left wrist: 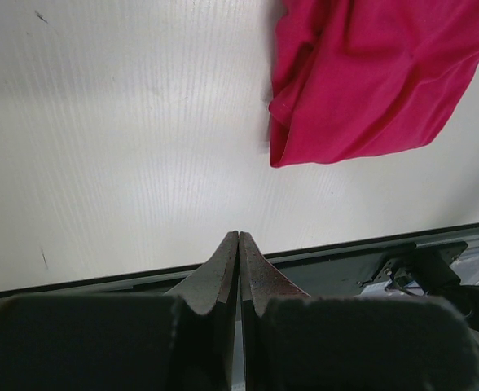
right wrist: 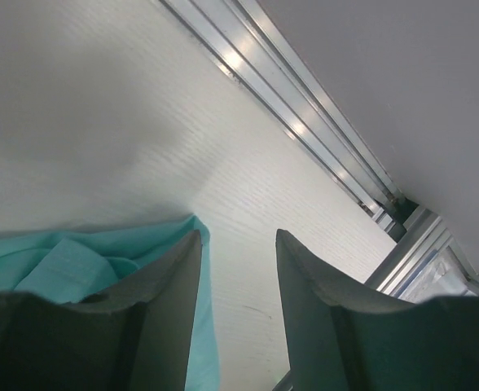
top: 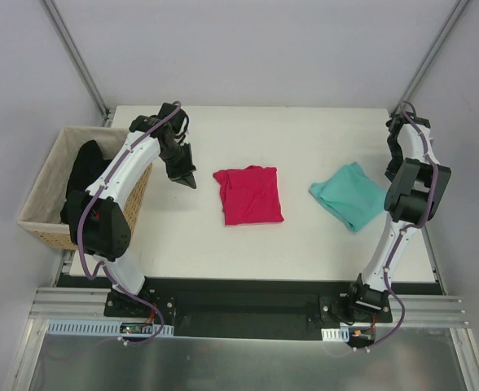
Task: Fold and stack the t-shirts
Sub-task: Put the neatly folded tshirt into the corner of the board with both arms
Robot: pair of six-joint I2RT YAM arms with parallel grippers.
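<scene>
Though teal t-shirt (right wrist: pixel 28 262) is cropped, right pincer (right wrist: pixel 238 238) parted empty, left pincer (left wrist: pixel 239 236) closed.

Left arm (top: pixel 124 171), right arm (top: pixel 393 236): white shells, black joint housings, purple cable (top: pixel 78 236) looped behind each claw. Left claw (left wrist: pixel 239 236), right claw (right wrist: pixel 238 236): dark tapered wedge fingers (right wrist: pixel 170 285).

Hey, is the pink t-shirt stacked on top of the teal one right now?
No, the pink t-shirt lies folded by itself, and the teal t-shirt lies apart to its right with a gap between them.
</scene>
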